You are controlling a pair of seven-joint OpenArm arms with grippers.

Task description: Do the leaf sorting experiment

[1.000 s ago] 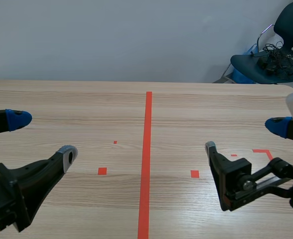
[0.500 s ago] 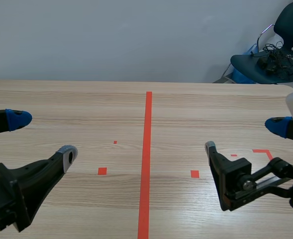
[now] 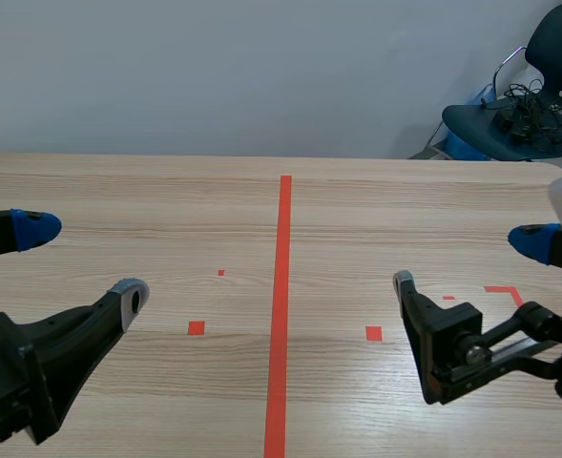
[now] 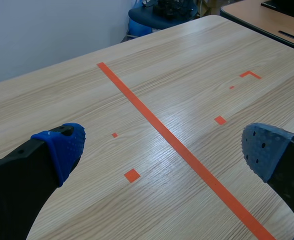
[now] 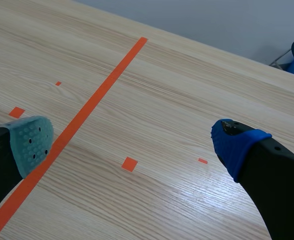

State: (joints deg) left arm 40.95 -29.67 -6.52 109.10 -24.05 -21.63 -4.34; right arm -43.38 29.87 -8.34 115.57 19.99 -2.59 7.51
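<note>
Far right, beyond the table (image 3: 166,191), 1 dark plastic chair (image 3: 548,105) is cut off at the edge, w/ a tangle of black cables (image 3: 524,107) on its seat. Both arms are cut off too. 2 grippers: left gripper (image 3: 85,260) near left, right gripper (image 3: 466,260) near right, each w/ fingers spread wide, gripping nothing. Its pads (image 4: 62,147) are rounded, dotted, blue or grey-green. Tabletop is pale wood grain. Where the leaves are: can't tell.

Lab: tape-marked table (image 3: 118,200), cable-piled chair (image 3: 548,43)
</note>
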